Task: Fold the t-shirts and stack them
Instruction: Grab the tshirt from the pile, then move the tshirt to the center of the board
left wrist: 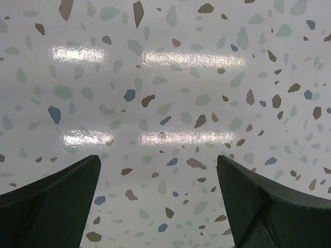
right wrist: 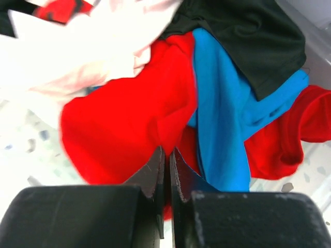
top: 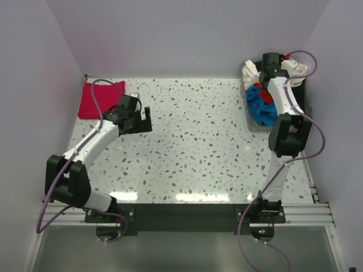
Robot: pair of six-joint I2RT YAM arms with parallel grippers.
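A magenta-pink t-shirt (top: 100,99) lies folded at the table's far left. A bin (top: 253,123) at the far right holds a heap of t-shirts: red (right wrist: 119,119), bright blue (right wrist: 222,113), black (right wrist: 243,36) and white (right wrist: 77,57). In the top view the blue one (top: 262,110) and a white one (top: 249,72) show. My right gripper (right wrist: 167,154) is over the heap (top: 265,76), its jaws shut on a fold of the red t-shirt. My left gripper (left wrist: 158,175) is open and empty over bare table, right of the pink shirt (top: 142,120).
The speckled table top (top: 198,141) lies between the arms. Plain walls stand on the left, back and right. The bin sits against the right wall, with the right arm's purple cable (top: 313,62) looping over it.
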